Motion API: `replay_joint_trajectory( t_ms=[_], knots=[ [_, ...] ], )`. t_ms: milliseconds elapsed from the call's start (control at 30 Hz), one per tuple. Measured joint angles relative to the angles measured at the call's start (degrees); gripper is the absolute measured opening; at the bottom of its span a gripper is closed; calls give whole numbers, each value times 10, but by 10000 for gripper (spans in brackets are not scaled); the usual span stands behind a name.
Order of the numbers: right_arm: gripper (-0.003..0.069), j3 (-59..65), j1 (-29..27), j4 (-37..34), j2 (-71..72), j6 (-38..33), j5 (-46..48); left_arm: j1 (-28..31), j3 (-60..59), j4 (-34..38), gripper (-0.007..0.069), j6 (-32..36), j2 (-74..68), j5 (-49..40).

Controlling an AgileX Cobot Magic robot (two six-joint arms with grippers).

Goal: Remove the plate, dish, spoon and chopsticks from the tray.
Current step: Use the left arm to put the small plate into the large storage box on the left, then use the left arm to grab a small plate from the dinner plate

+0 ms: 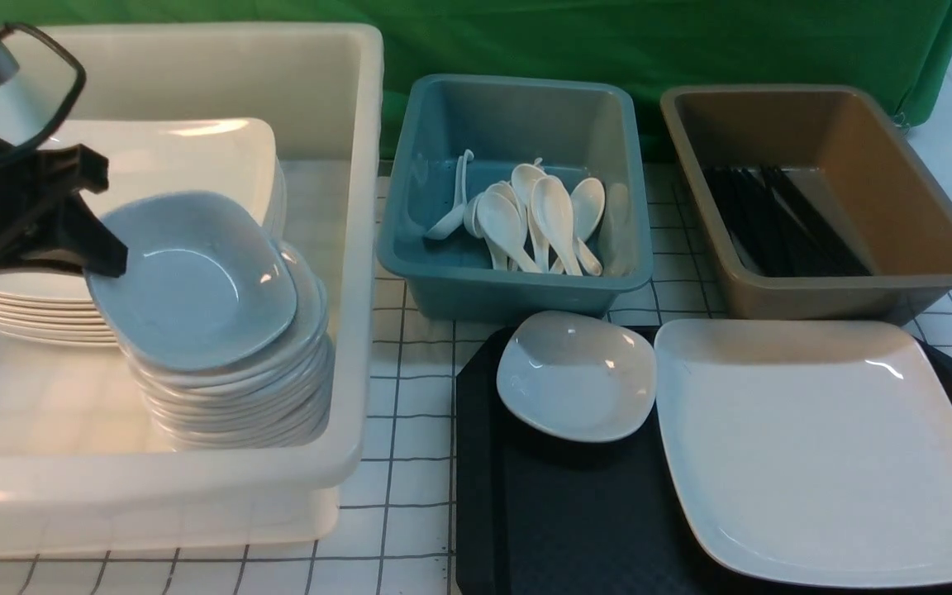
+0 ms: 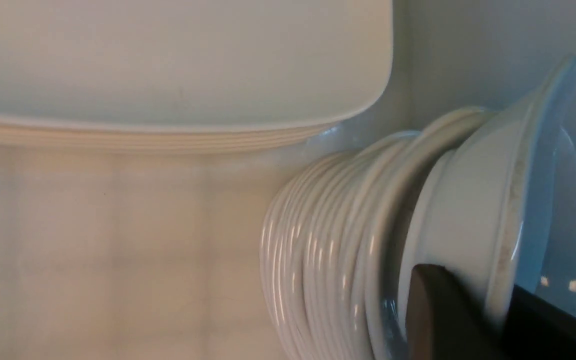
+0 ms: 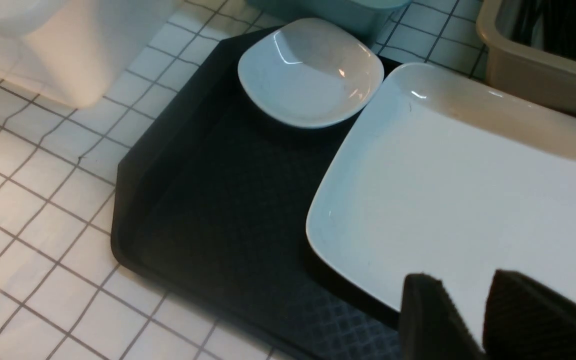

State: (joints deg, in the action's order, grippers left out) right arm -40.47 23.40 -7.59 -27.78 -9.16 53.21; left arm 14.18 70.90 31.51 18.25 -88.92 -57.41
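- Front view: the tray lies at 5 o'clock of the scene. Its surface is bare and open from 6 to 9 o'clock.
- The small dish sits at the tray's 11 o'clock corner, with its far edge over the tray's far rim. The plate fills the 3 o'clock side, its left edge just beside the small dish and its right edge running out of frame.
- At the tray's 12 o'clock stand a blue tub holding spoons and a brown tub holding chopsticks. A strip of gridded table separates the tray from the white tub at 9 o'clock.
- Inside the white tub, the left gripper reaches in from 9 o'clock to the rim of the top dish. That dish lies on a dish stack, with a plate stack at the dish stack's 11 o'clock.
- Left wrist view: here too both fingers show. One lies against the top dish's underside and the other on its bowl side, with the rim between them. The top dish tilts away from the stack beneath.
- I cannot tell whether the jaws pinch the rim or merely straddle it.
- Right wrist view: only this view shows the right gripper. It hovers above the plate's 6 o'clock edge with its pads slightly spread, and the white plate is visible through the gap.
- The tray's cut-off 7 o'clock corner also appears only here.
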Motion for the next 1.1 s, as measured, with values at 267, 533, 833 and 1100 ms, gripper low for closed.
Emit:
replay_joint_trajectory(
  t_ms=[267,533,833,1100],
  knots=[
    [198,0,0,0,0,0,0,0,9,-41,365,-61,-2,46],
    [209,0,0,0,0,0,1,-2,100,-36,528,-123,15,-48],
    [209,0,0,0,-1,0,-2,-149,122,46,127,-100,18,-114],
    [209,0,0,0,-1,0,-9,-442,122,-117,10,-188,-52,-78]
  ],
)
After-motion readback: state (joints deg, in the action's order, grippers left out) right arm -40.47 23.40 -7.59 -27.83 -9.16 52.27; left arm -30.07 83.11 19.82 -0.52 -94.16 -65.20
